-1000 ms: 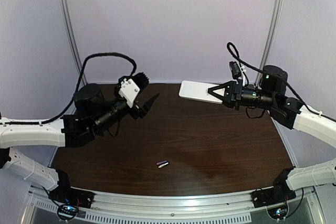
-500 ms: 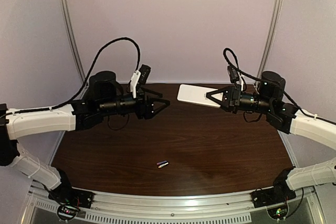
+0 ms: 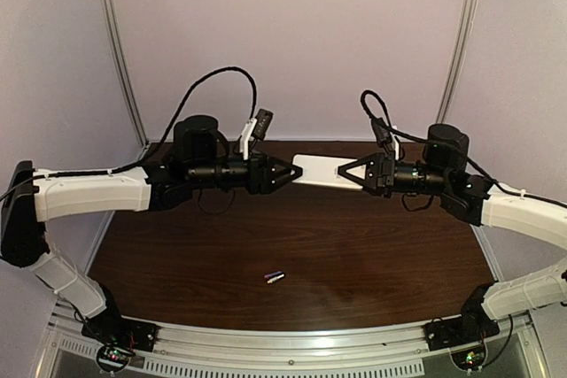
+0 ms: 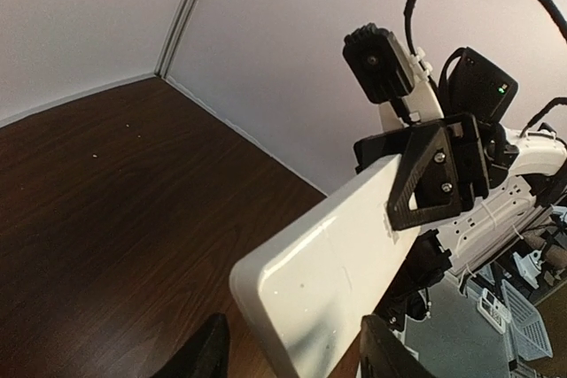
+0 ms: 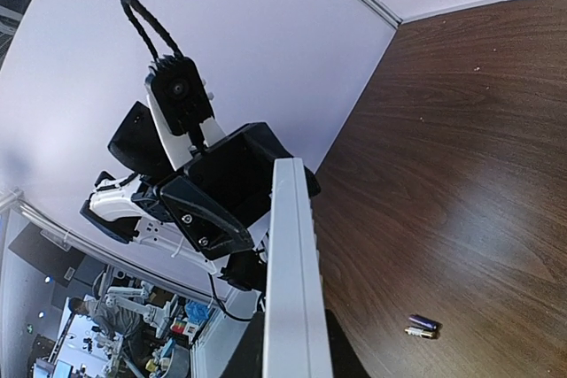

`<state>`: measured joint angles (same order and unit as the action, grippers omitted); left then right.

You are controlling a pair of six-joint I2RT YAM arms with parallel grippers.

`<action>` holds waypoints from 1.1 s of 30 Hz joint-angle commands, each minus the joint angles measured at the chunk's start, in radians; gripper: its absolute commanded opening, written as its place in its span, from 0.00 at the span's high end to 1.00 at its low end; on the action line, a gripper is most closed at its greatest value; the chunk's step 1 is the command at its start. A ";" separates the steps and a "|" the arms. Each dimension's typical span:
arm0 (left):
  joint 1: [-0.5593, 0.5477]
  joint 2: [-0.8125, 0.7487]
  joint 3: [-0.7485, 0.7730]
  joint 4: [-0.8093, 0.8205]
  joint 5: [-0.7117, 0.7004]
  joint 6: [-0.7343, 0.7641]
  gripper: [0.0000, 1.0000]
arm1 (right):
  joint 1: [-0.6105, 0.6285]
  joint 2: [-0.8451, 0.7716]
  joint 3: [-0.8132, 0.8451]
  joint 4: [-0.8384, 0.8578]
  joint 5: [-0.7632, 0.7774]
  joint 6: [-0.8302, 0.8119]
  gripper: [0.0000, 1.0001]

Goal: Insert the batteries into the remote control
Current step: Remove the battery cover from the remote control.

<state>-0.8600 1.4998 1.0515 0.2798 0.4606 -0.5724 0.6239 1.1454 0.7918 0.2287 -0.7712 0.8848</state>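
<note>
While the right gripper (image 3: 347, 174) clamps one end of the remote control (image 3: 317, 170) above the table's (image 3: 372, 245) far edge, the left gripper (image 3: 285, 173) straddles its free end, jaws parted; the batteries (image 3: 275, 277) lie near the front edge.

I see the remote control (image 3: 317, 171) spanning mid-air between my left gripper (image 3: 289, 174) and right gripper (image 3: 344, 174), barring the back centre. Below it there is room over the table (image 3: 381, 245), where only the batteries (image 3: 275, 277) lie near the front.
</note>
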 commanded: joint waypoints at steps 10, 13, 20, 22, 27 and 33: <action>0.003 0.078 0.113 -0.051 0.009 -0.005 0.59 | 0.023 0.024 0.024 0.022 -0.007 -0.034 1.00; 0.003 0.084 0.110 -0.049 0.016 -0.011 0.60 | 0.024 0.023 0.024 0.023 -0.001 -0.033 1.00; 0.003 0.088 0.099 -0.070 0.012 -0.019 0.61 | 0.023 0.017 0.030 0.007 0.007 -0.045 1.00; 0.003 0.091 0.097 -0.070 0.013 -0.029 0.65 | 0.023 0.017 0.030 0.008 0.006 -0.047 1.00; 0.005 0.104 0.101 -0.076 0.032 -0.037 0.76 | 0.023 0.009 0.030 0.014 0.003 -0.047 1.00; 0.035 0.099 0.074 -0.022 0.097 -0.068 0.83 | 0.024 -0.001 0.026 0.022 -0.010 -0.047 1.00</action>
<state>-0.8368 1.5757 1.1408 0.2111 0.5358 -0.6350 0.6380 1.1664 0.7925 0.2127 -0.7803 0.8326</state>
